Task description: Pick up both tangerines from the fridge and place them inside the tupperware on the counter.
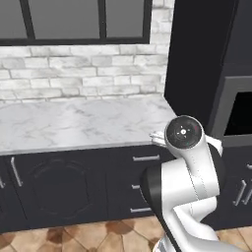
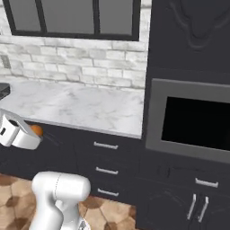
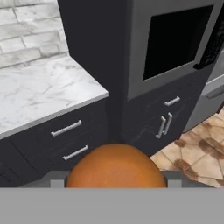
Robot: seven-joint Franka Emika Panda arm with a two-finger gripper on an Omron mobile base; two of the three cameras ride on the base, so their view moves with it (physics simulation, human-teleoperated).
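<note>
The robot is carrying one tangerine (image 3: 115,166) toward the bench (image 1: 74,123), so the step in hand looks like the transport of a fruit taken for the container; which of the two fruits this is cannot be told. In the hand view the tangerine is sitting at the bottom centre of the frame, pressed close against the camera between the two finger tips, and in the right base view it is showing as a small orange spot at the middle left edge, tucked against the white hand of the arm. The pincer (image 3: 115,181) is closed down partway around the tangerine, gripping it by its sides, with no room to spare on either flank. The fruit is a round ball, so it is offering no long axis and pointing no particular way; any approach angle should suit it. The marble bench is stretching across the middle of the left base view, in front of a brick wall (image 1: 83,74), with dark drawers (image 1: 142,184) below and a tall dark cabinet holding an oven (image 2: 197,123) at the right. Judging from this, the next move is calling for bringing the hand over the container, wherever it is standing, lowering the tangerine inside its rim, and only then spreading the fingers.
</note>
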